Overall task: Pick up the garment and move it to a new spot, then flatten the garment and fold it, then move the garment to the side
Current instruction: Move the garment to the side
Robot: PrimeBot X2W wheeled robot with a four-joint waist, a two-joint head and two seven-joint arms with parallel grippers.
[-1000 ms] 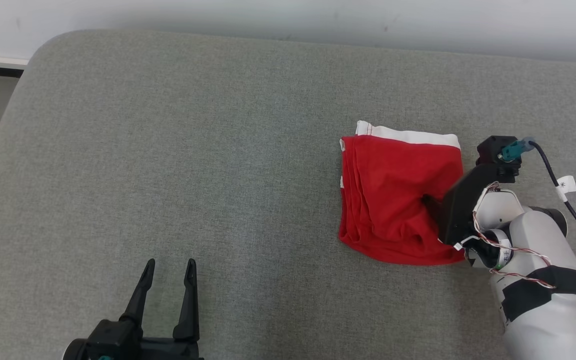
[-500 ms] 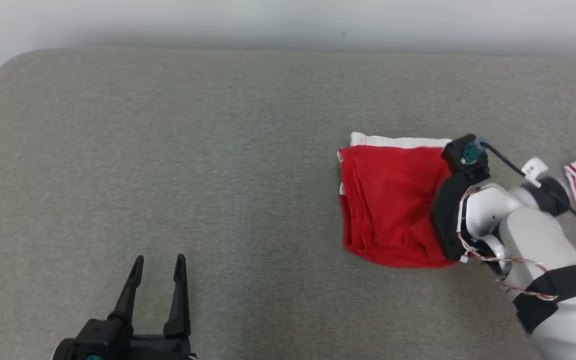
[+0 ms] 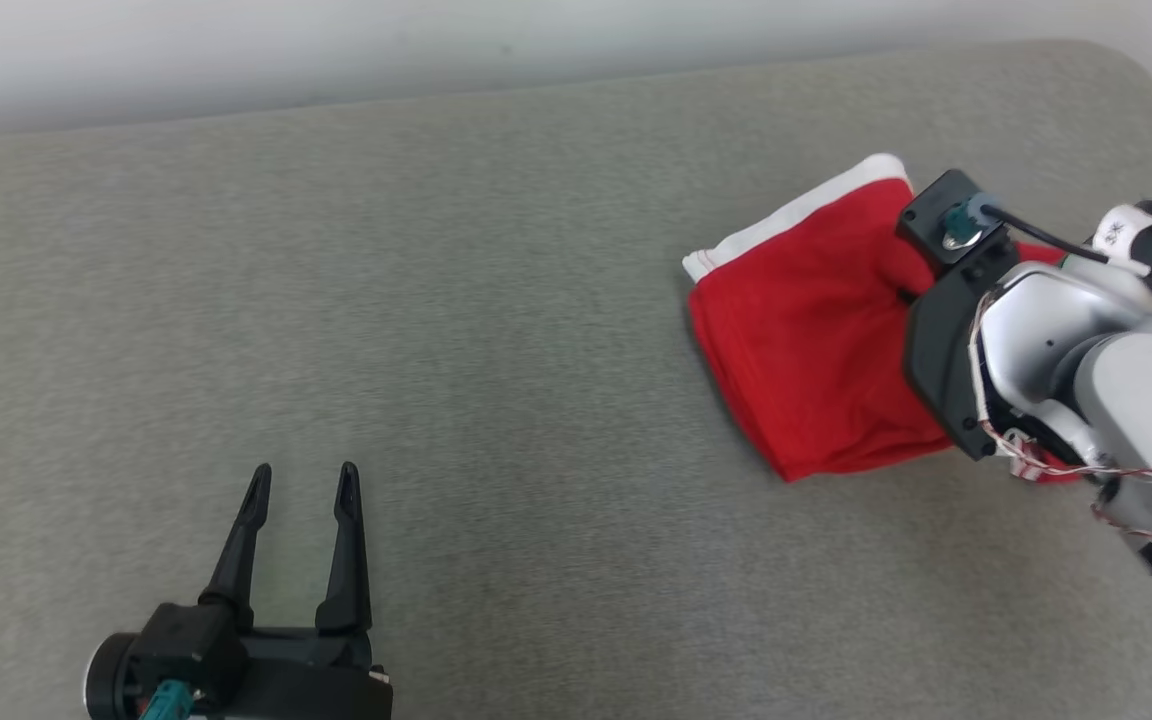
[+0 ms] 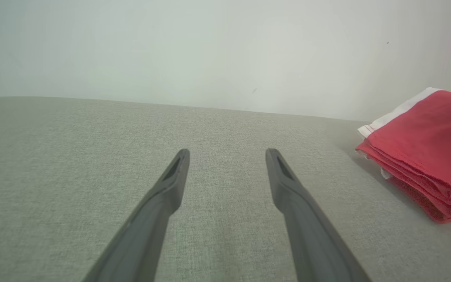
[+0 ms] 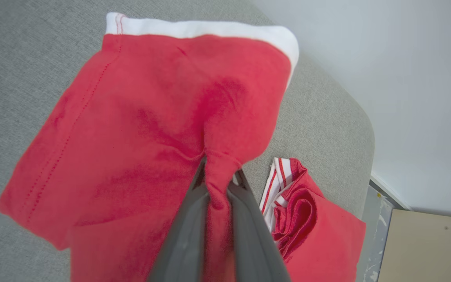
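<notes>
down at the near left, the left pincer (image 3: 302, 478) sits low over the grey padded surface (image 3: 496, 330), two dark fingers spread wide with nothing between them, same as a second ago and well apart from the action

further out on the right, here's the change: the right pincer (image 5: 219, 172), which stood open against the folded red garment (image 3: 806, 340) a second ago, has snapped narrow on a pinch of red cloth near the middle of the top layer, and the right wrist view shows the fabric bunched between the fingers

the garment sits differently too, its white band now angled up and away instead of lying square, and it looks partly raised off the surface, layers stacked at its edge

the whole head view has swung toward the right end, so that's the camera turning, but the cloth has moved right too

just beyond the held garment a second red garment (image 5: 311, 223) with striped white trim lies crumpled near the rounded end of the surface, and behind it all the pale wall (image 3: 336, 40)

my read: the fold is done, the grip is made, and the carry to the side is getting under way; a pinch on the top layer alone could let the fold spill open
</notes>
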